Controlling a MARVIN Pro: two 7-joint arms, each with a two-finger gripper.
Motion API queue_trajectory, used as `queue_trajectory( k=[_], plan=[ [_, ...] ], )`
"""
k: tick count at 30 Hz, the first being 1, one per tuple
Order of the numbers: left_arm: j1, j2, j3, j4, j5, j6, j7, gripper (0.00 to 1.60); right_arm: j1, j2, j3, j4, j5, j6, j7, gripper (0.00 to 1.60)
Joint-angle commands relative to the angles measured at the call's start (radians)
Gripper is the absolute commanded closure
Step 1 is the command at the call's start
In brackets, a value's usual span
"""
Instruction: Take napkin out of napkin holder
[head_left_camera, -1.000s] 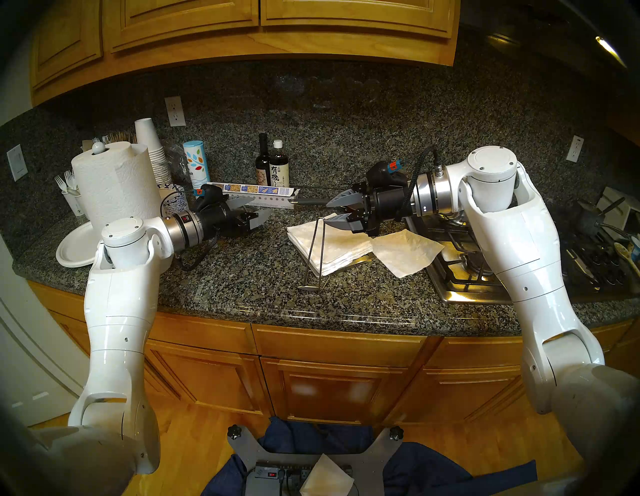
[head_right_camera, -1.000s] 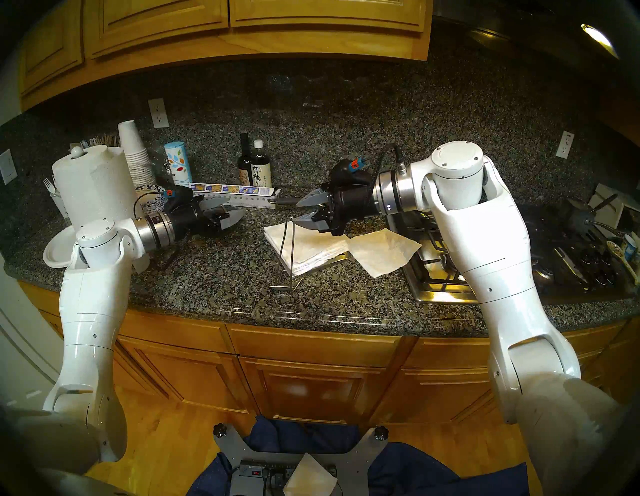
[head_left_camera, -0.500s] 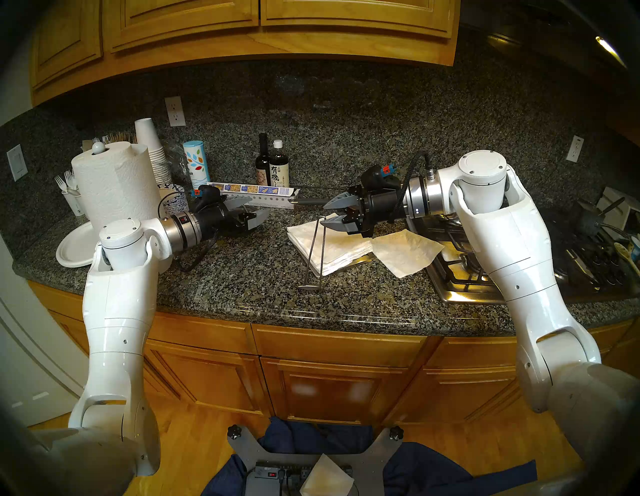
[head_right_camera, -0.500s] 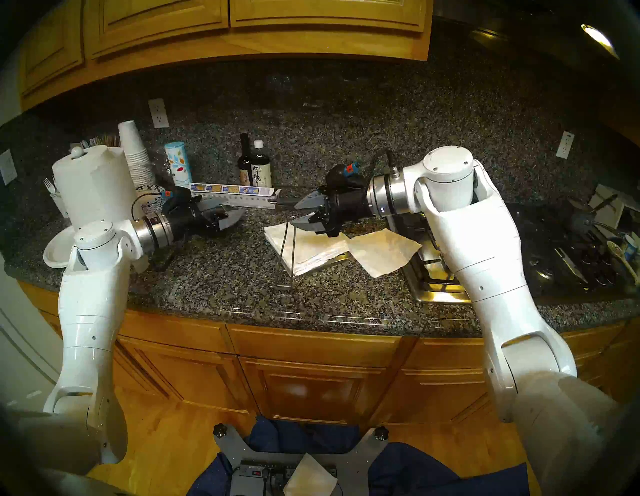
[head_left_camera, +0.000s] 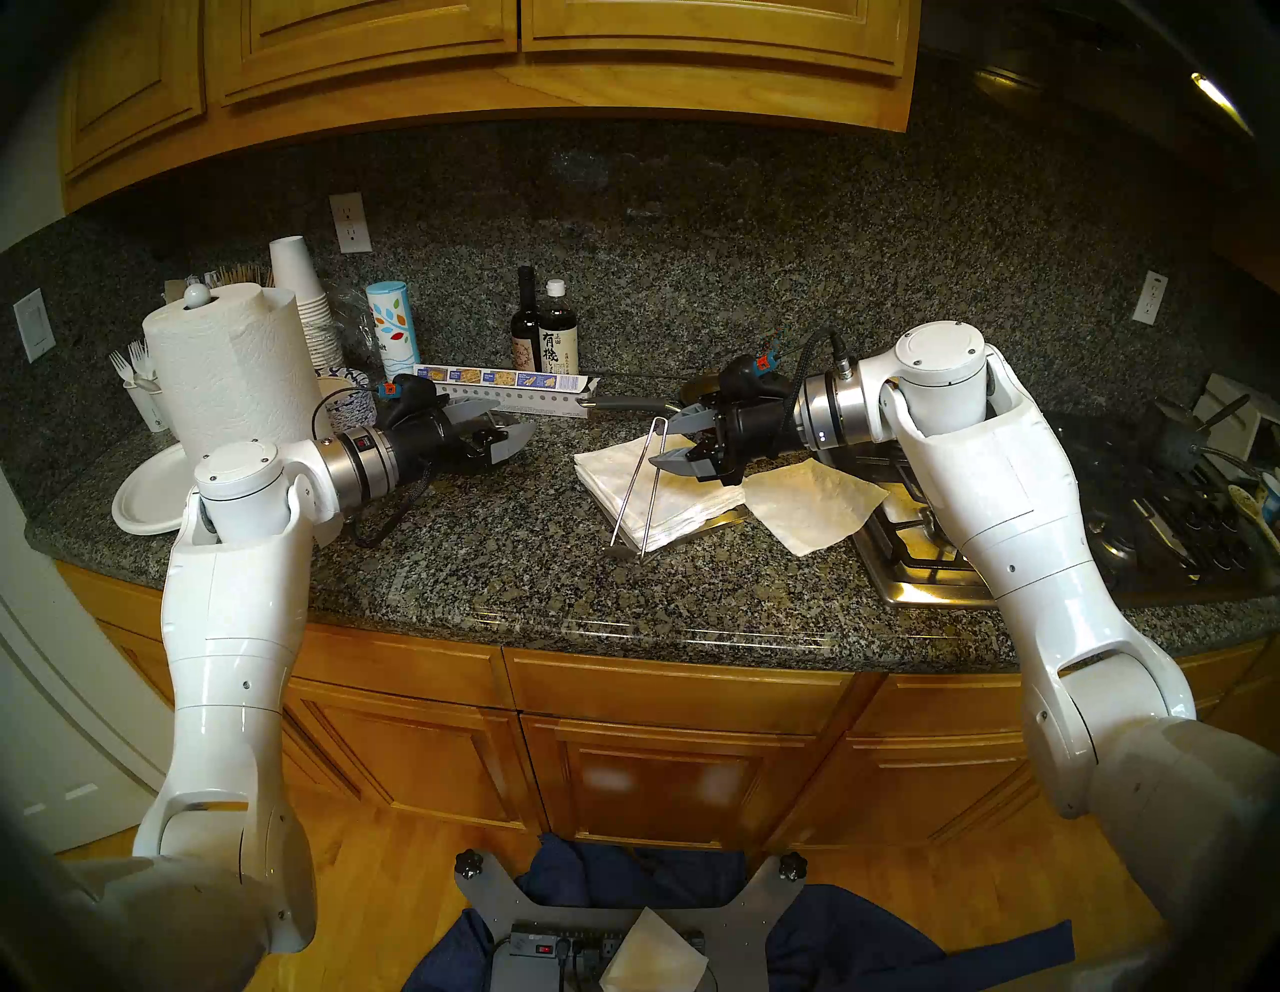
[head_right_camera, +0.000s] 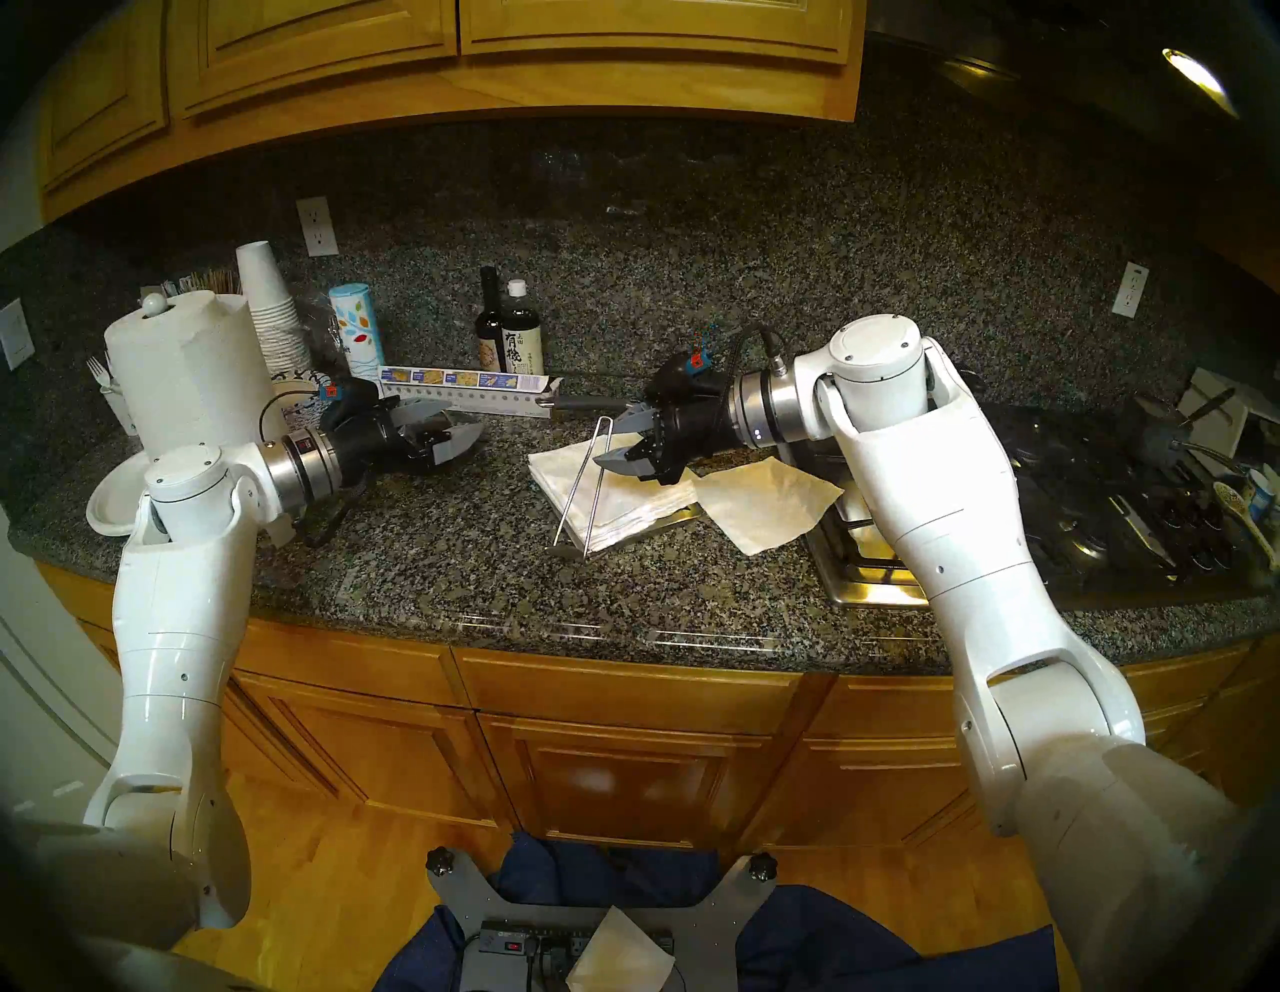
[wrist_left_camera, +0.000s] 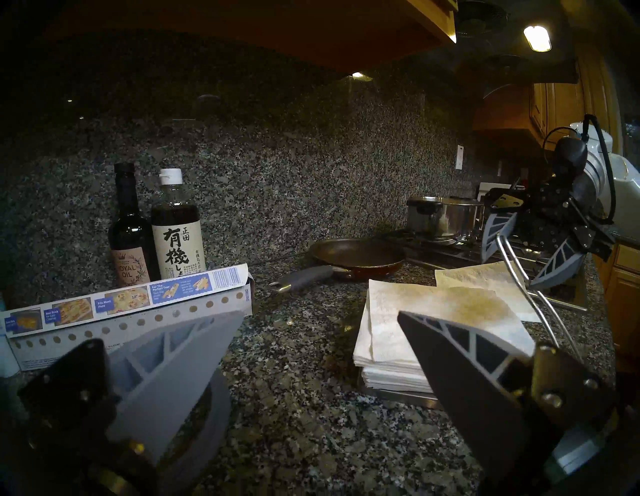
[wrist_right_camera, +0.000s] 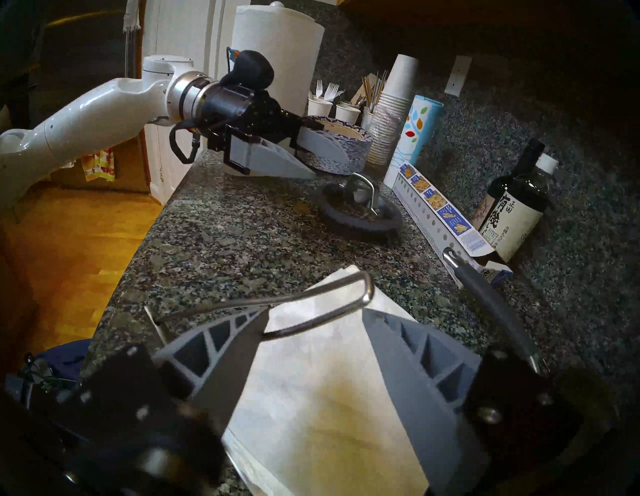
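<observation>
The napkin holder's grey tray (head_left_camera: 727, 516) lies on the counter under a thick stack of napkins (head_left_camera: 682, 499). Its wire arm (head_left_camera: 637, 492) stands raised at the stack's front left corner. My right gripper (head_left_camera: 661, 442) is open just over the stack, and the arm's looped top sits between its fingertips, resting on one finger in the right wrist view (wrist_right_camera: 311, 298). A single white napkin (head_left_camera: 814, 506) lies flat to the right of the holder, partly over the stove edge. My left gripper (head_left_camera: 516, 415) is open and empty, low over the counter to the left.
A foil box (head_left_camera: 505, 391), two bottles (head_left_camera: 547, 332) and a frying pan (wrist_left_camera: 356, 258) stand behind. A paper towel roll (head_left_camera: 228, 374), cups and plates crowd the left. The stove (head_left_camera: 921, 554) is at the right. A dark round pad with a metal loop (wrist_right_camera: 360, 214) lies under my left gripper.
My right gripper has dropped lower over the stack and tilted its fingers down. The wire arm's top has swung back, between the fingers. My left arm has barely moved.
</observation>
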Motion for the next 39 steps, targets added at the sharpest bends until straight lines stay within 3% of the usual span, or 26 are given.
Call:
queue_trajectory(
  k=[1, 25, 39],
  plan=[
    [-0.041, 0.000, -0.003, -0.007, -0.009, -0.003, 0.000, 0.00, 0.062, -0.012, 0.013, 0.031, -0.006, -0.017, -0.012, 0.40],
    [-0.063, 0.003, 0.006, 0.040, -0.010, -0.022, -0.012, 0.00, 0.073, -0.006, 0.027, 0.071, -0.051, -0.033, -0.028, 0.33],
    [-0.078, 0.008, 0.005, 0.052, -0.010, -0.029, -0.026, 0.00, 0.067, 0.015, 0.049, -0.018, -0.037, -0.030, -0.018, 0.34]
  ],
)
